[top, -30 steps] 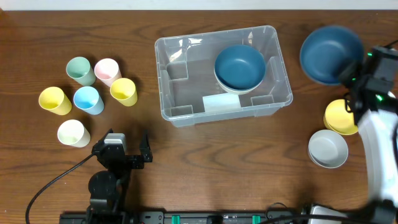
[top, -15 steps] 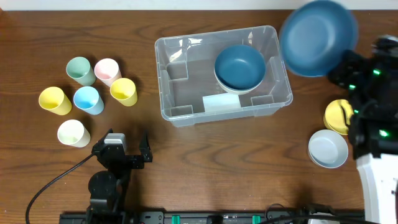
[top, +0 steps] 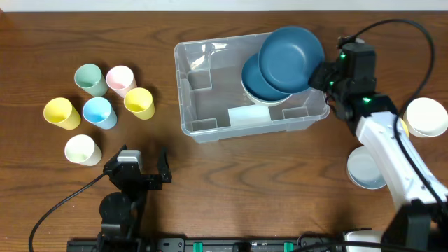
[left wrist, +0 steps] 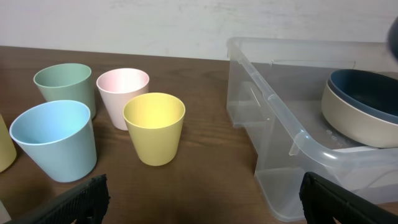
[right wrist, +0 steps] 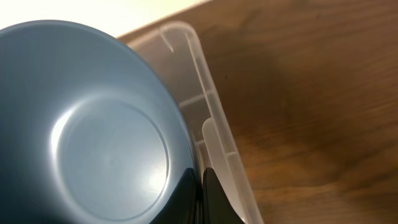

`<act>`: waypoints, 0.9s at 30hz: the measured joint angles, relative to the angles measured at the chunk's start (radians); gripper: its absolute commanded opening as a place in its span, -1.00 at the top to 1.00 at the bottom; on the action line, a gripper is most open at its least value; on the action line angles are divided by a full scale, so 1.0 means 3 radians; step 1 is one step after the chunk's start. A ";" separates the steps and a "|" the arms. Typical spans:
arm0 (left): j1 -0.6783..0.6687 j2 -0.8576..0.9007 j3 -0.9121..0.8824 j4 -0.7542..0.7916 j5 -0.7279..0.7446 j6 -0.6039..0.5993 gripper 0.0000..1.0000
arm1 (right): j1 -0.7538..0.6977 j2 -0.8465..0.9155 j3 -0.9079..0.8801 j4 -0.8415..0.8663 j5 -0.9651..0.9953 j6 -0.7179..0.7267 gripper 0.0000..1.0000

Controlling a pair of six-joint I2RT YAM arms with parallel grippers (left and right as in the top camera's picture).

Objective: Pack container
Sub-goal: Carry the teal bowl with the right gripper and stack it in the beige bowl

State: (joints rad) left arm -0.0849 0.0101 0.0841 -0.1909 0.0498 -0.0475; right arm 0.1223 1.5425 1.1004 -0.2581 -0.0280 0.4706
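The clear container (top: pixel 203 105) stands in the middle of the table. A blue bowl nested in a pale bowl (top: pixel 256 89) sits at its right end. My right gripper (top: pixel 320 75) is shut on the rim of a second blue bowl (top: pixel 290 50), which hangs tilted over the container's far right corner. The right wrist view shows that blue bowl (right wrist: pixel 93 137) pinched in my right gripper (right wrist: pixel 202 193), just above the container's rim (right wrist: pixel 211 124). Near the front edge, my left gripper (top: pixel 138 159) stands open and holds nothing. The left wrist view has the container (left wrist: pixel 280 106) to the right of my left gripper (left wrist: pixel 202 205).
Several cups stand at the left: green (top: pixel 89 78), pink (top: pixel 120 79), yellow (top: pixel 139 102), blue (top: pixel 99 112), another yellow (top: pixel 61 113) and white (top: pixel 82 149). A white bowl (top: pixel 425 116) and a grey-white bowl (top: pixel 364 169) lie at the right, partly under my right arm.
My right arm has carried the blue bowl leftward from the table's right side to above the container's far right corner. The left arm has not moved.
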 measured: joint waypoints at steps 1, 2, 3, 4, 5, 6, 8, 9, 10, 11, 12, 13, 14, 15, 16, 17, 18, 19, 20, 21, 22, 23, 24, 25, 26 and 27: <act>0.0000 0.0000 0.0000 0.0000 0.0000 0.0000 -0.96 | 0.0010 0.0056 0.0000 0.0018 0.0001 0.0001 0.97; 0.0000 0.0000 0.0000 0.0000 0.0000 0.0000 -0.96 | 0.0018 0.0085 0.0000 0.0032 0.0001 0.0001 0.97; 0.0000 0.0000 -0.0001 0.0000 0.0000 0.0000 -0.96 | 0.0037 0.0134 0.0000 0.0064 0.0005 0.0001 0.97; 0.0000 0.0000 -0.0001 0.0000 0.0000 0.0000 -0.96 | 0.0050 0.0161 0.0000 0.0094 0.0004 0.0001 0.97; 0.0000 0.0000 0.0000 0.0000 0.0000 0.0000 -0.96 | 0.0070 0.0200 0.0000 0.0132 0.0004 0.0001 0.97; 0.0000 0.0000 0.0000 0.0000 0.0000 0.0000 -0.96 | 0.0092 0.0234 0.0000 0.0163 0.0005 0.0001 0.97; 0.0000 0.0000 -0.0001 0.0000 0.0000 0.0000 -0.96 | 0.0132 0.0292 0.0000 0.0209 0.0004 0.0001 0.97; 0.0000 0.0000 -0.0001 0.0000 0.0000 0.0000 -0.96 | 0.0158 0.0331 0.0000 0.0245 0.0004 0.0001 0.97; 0.0000 0.0000 0.0000 0.0000 0.0000 0.0000 -0.96 | 0.0178 0.0359 0.0000 0.0278 0.0003 0.0001 0.91; 0.0000 0.0000 0.0000 0.0000 0.0000 0.0000 -0.96 | 0.0197 0.0389 0.0000 0.0305 0.0004 0.0003 0.72; 0.0000 0.0000 0.0000 0.0000 0.0000 0.0000 -0.96 | 0.0212 0.0417 0.0000 0.0324 0.0003 0.0015 0.48; 0.0000 0.0000 0.0000 0.0000 0.0000 0.0000 -0.96 | 0.0225 0.0444 0.0000 0.0336 0.0003 0.0025 0.27; 0.0000 0.0000 -0.0001 0.0000 0.0000 0.0000 -0.96 | 0.0238 0.0465 0.0000 0.0342 0.0003 0.0038 0.17; 0.0000 0.0000 -0.0001 0.0000 0.0000 0.0000 -0.96 | 0.0245 0.0487 0.0000 0.0343 -0.0003 0.0038 0.10; 0.0000 0.0000 0.0000 0.0000 0.0000 0.0000 -0.96 | 0.0247 0.0500 0.0000 0.0343 -0.0009 0.0027 0.07; 0.0000 0.0000 -0.0001 0.0000 0.0000 0.0000 -0.96 | 0.0249 0.0509 0.0000 0.0342 -0.0009 0.0031 0.06; 0.0000 0.0000 0.0000 0.0000 0.0000 0.0000 -0.96 | 0.0249 0.0509 0.0000 0.0341 -0.0008 0.0029 0.06; 0.0000 0.0000 0.0000 0.0000 0.0000 0.0000 -0.96 | 0.0249 0.0509 0.0000 0.0341 -0.0008 0.0029 0.07; 0.0000 0.0000 0.0000 0.0000 0.0000 0.0000 -0.96 | 0.0249 0.0509 0.0000 0.0343 -0.0006 0.0029 0.07; 0.0000 0.0000 -0.0001 0.0000 0.0000 0.0000 -0.96 | 0.0249 0.0509 0.0000 0.0342 -0.0006 0.0029 0.07; 0.0000 0.0000 0.0000 0.0000 0.0000 0.0000 -0.96 | 0.0249 0.0509 0.0000 0.0332 -0.0008 0.0028 0.07; 0.0000 0.0000 -0.0001 0.0000 0.0000 0.0000 -0.96 | 0.0249 0.0509 0.0000 0.0317 -0.0008 0.0028 0.08; 0.0000 0.0000 0.0000 0.0000 0.0000 0.0000 -0.96 | 0.0249 0.0509 0.0000 0.0313 -0.0008 0.0028 0.09; 0.0000 0.0000 0.0000 0.0000 0.0000 0.0000 -0.96 | 0.0249 0.0509 0.0008 0.0270 -0.0008 0.0022 0.10; 0.0000 0.0000 0.0000 0.0000 0.0000 0.0000 -0.96 | 0.0249 0.0509 0.0024 0.0198 -0.0008 0.0001 0.11; 0.0000 0.0000 -0.0001 0.0000 0.0000 0.0000 -0.96 | 0.0249 0.0509 0.0041 0.0132 -0.0009 -0.0013 0.11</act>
State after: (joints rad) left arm -0.0849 0.0101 0.0837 -0.1909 0.0498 -0.0475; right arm 0.1970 1.6951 1.1126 -0.2184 -0.0307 0.4667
